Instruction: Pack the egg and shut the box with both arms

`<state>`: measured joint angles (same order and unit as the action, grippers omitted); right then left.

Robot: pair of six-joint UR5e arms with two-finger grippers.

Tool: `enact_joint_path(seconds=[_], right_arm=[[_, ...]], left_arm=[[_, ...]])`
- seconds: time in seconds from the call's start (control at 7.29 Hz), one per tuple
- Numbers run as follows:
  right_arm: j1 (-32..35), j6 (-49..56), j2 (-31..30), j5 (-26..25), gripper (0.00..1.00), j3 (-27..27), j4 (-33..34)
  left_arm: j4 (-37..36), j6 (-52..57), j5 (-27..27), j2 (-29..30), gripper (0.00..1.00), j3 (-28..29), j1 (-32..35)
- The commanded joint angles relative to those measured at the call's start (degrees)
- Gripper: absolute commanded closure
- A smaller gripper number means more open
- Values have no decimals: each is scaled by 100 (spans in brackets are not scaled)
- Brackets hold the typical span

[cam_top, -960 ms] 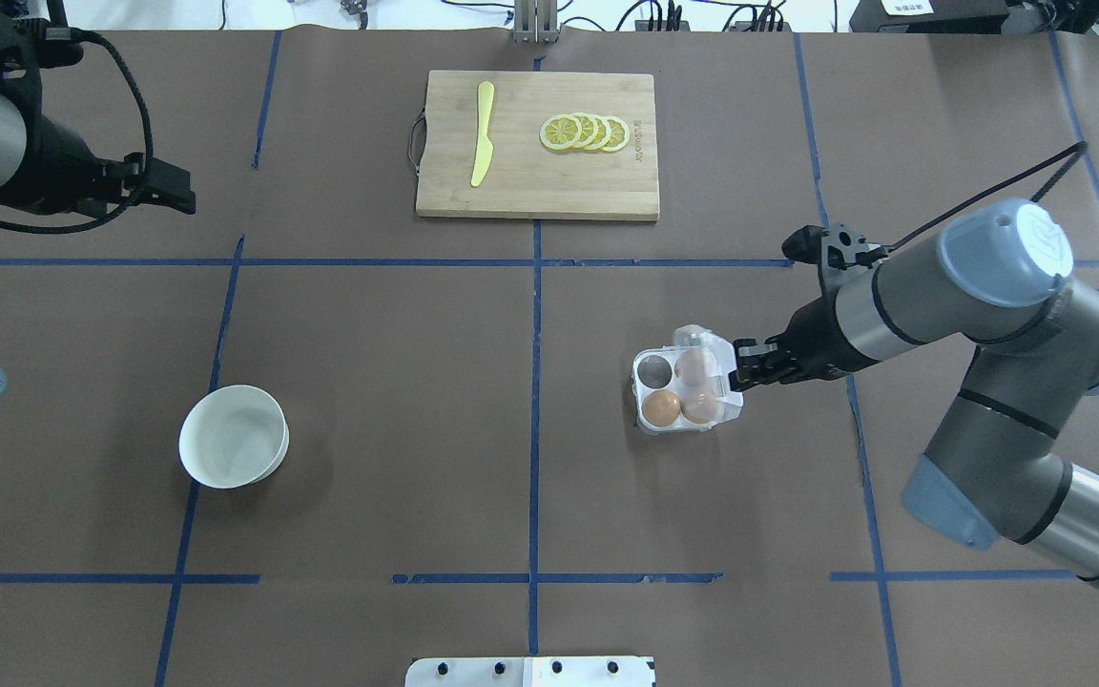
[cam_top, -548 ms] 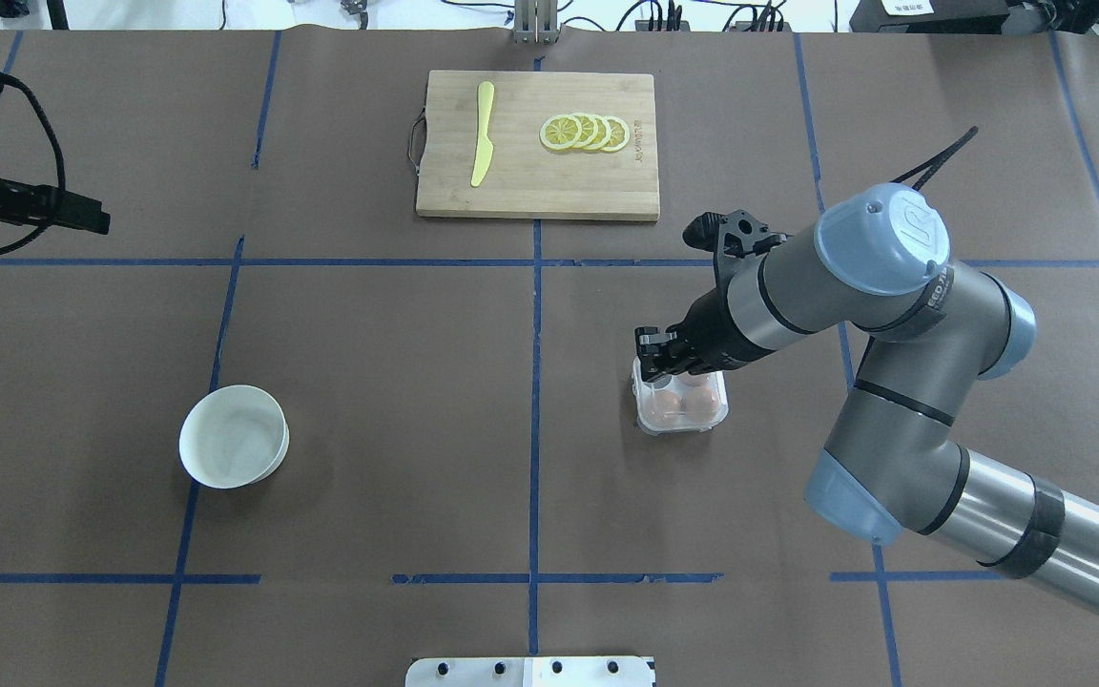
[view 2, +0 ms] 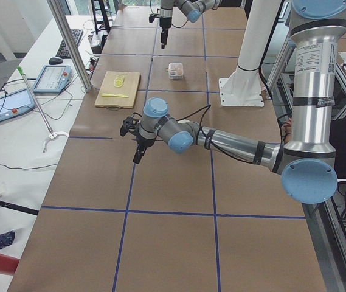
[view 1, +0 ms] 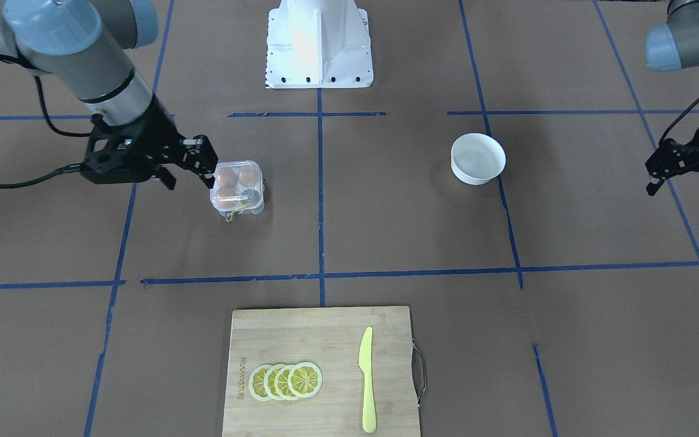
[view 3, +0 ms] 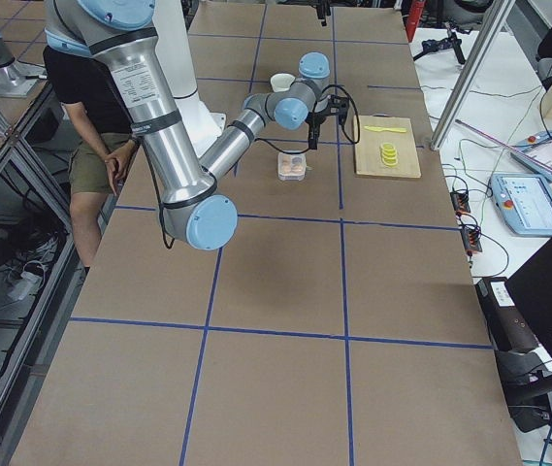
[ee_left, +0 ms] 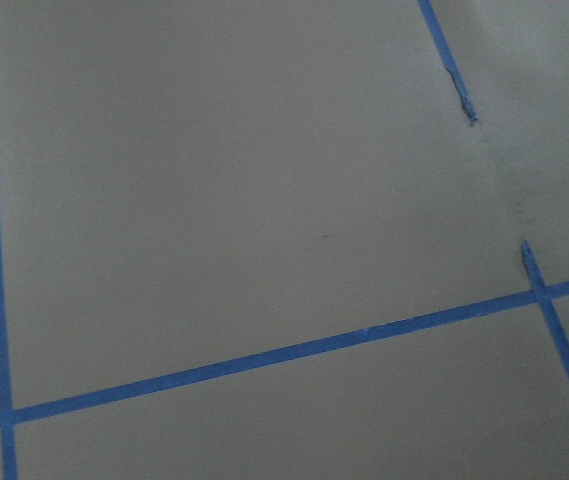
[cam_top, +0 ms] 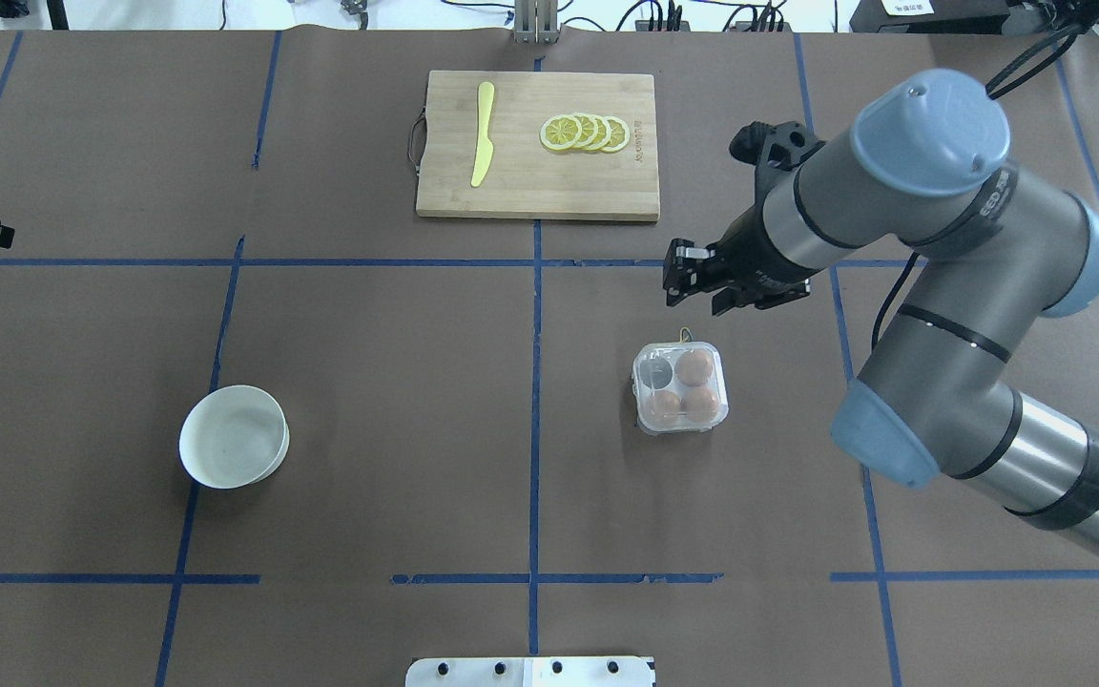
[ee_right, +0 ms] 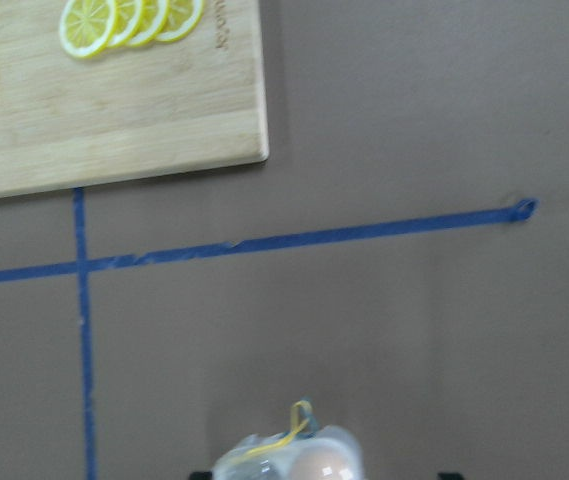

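The box (cam_top: 681, 388) is a small clear egg carton with its lid down, right of the table's middle; it also shows in the front-facing view (view 1: 237, 187). Three tan eggs lie inside: one (cam_top: 694, 365) at the far right, two (cam_top: 664, 405) in the near cells; the fourth cell is empty. A yellow string (ee_right: 289, 432) sticks out of its far edge. My right gripper (cam_top: 694, 300) hovers open and empty just beyond the box, not touching it (view 1: 189, 175). My left gripper (view 1: 680, 185) is open and empty, far off at the table's left edge.
A white bowl (cam_top: 233, 448) stands on the left half. A wooden cutting board (cam_top: 607, 181) at the far middle holds a yellow knife (cam_top: 482, 134) and lemon slices (cam_top: 586, 132). The white pedestal (view 1: 319, 42) stands at the robot's side.
The box's lid went from standing open to shut under my right gripper, which then drew back to the far side. My left arm pulled back to the left edge.
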<state>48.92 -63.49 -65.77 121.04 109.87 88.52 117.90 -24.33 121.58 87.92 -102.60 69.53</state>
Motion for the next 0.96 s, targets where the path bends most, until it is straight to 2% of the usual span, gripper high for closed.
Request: enact_joint_path(seconds=[0.0, 0.14, 0.41, 0.55, 0.82], right_arm=[[835, 2085, -609, 51, 0, 323, 1083], [1221, 3078, -1108, 60, 0, 351, 1158], [2319, 4794, -1971, 584, 0, 220, 1115], [2889, 5472, -2332, 770, 0, 19, 1115], [3883, 6738, -2720, 1584, 0, -839, 1106]], left_arm=[[-39, 620, 41, -56, 0, 214, 349], [-48, 840, 49, -56, 0, 327, 490], [-39, 1724, 688, -73, 0, 975, 1016], [-48, 2165, 717, -73, 0, 1179, 1236], [-48, 2379, 726, -221, 0, 1408, 1344]])
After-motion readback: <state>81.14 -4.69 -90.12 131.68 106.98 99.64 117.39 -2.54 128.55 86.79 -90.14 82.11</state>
